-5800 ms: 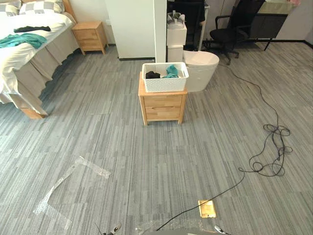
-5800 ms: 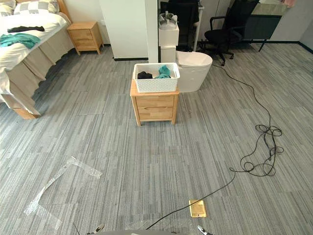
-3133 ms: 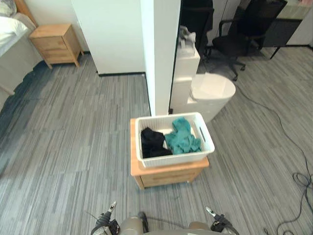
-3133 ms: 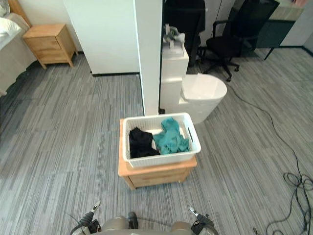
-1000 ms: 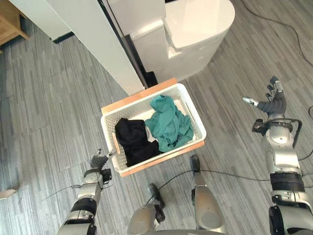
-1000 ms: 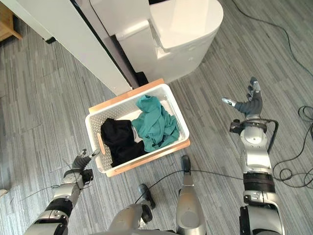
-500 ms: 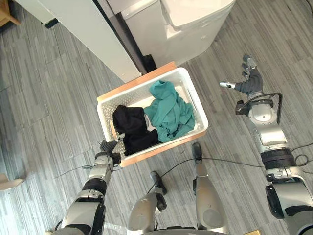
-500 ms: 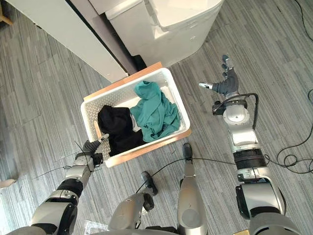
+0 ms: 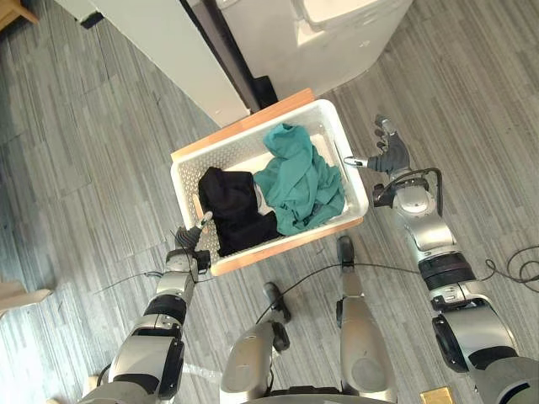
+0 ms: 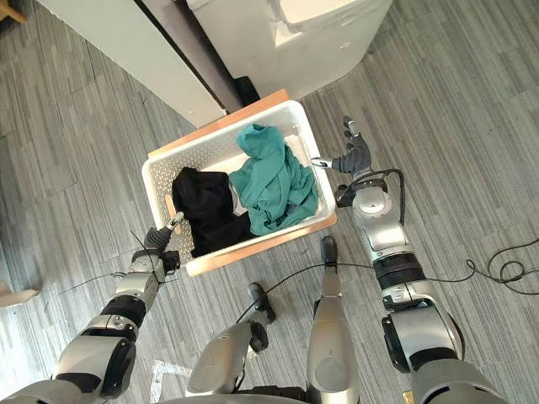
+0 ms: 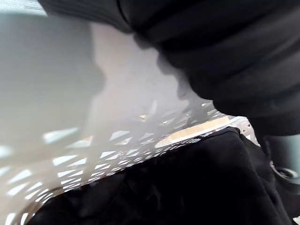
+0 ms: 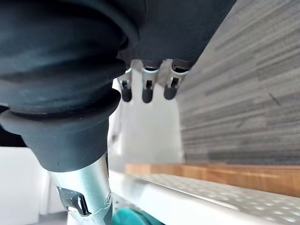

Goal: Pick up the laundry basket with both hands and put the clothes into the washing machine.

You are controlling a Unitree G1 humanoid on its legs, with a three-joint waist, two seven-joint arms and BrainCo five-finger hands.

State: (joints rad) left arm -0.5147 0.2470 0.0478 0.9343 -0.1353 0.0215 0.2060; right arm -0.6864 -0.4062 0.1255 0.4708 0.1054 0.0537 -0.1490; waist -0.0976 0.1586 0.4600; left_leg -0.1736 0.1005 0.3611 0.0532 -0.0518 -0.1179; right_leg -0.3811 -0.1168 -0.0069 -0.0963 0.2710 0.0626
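A white perforated laundry basket (image 9: 349,164) sits on a wooden nightstand (image 9: 290,240). A black garment (image 9: 234,210) fills its left half and a teal garment (image 9: 301,181) its right half. My left hand (image 9: 189,247) is by the basket's left end, fingers straight and reaching up to the rim. In the left wrist view the basket wall (image 11: 84,140) and the black garment (image 11: 178,187) are very close. Just off the right end, my right hand (image 9: 386,156) is open, its thumb pointing at the rim. The right wrist view shows its straight fingers (image 12: 146,92) above the basket rim (image 12: 187,197).
A white rounded appliance (image 9: 337,34) stands just behind the nightstand, beside a white partition (image 9: 160,50). Grey striped floor lies all around. A black cable (image 9: 522,269) loops on the floor at the right edge.
My right hand has swung in from the right to the basket's right end. My left hand stays at the left end. The camera has shifted slightly.
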